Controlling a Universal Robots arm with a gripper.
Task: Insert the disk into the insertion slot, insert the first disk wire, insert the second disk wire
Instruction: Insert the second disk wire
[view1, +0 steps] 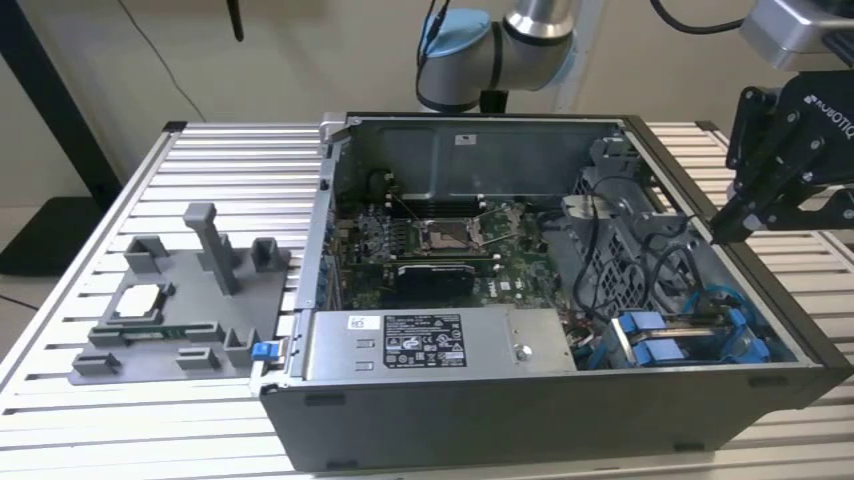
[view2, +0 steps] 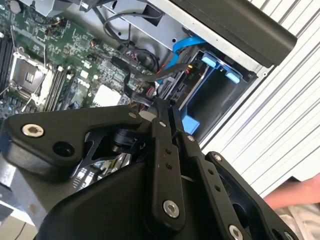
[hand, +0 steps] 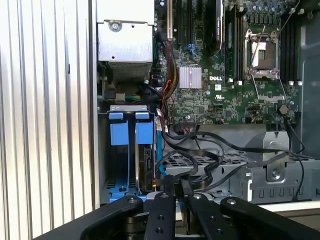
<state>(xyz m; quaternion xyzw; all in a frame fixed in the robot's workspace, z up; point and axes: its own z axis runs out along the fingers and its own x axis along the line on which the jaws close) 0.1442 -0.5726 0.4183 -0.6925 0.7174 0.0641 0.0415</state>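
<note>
The insertion slot (hand: 121, 165) is the grey bay with blue tabs at the case's near right corner (view1: 687, 340). In the first wrist view the disk (hand: 147, 167) stands on edge in the bay next to an empty one, its dark end facing out. Loose black wires (hand: 200, 145) loop beside it, and a blue wire (view2: 184, 45) runs near the blue tabs (view2: 210, 62). My gripper (view1: 737, 225) hangs above the case's right wall, over the perforated cage. Its black fingers (hand: 170, 192) are shut, their tips meeting (view2: 161, 106), with nothing seen between them.
The open computer case (view1: 534, 430) lies on a slatted metal table (view1: 80, 420). A grey labelled power-supply box (view1: 427, 345) sits by the bay, the motherboard (view1: 441, 245) behind it. A grey fixture (view1: 187, 300) stands at the exterior view's left. A person's hand (view2: 295, 192) rests beside the case.
</note>
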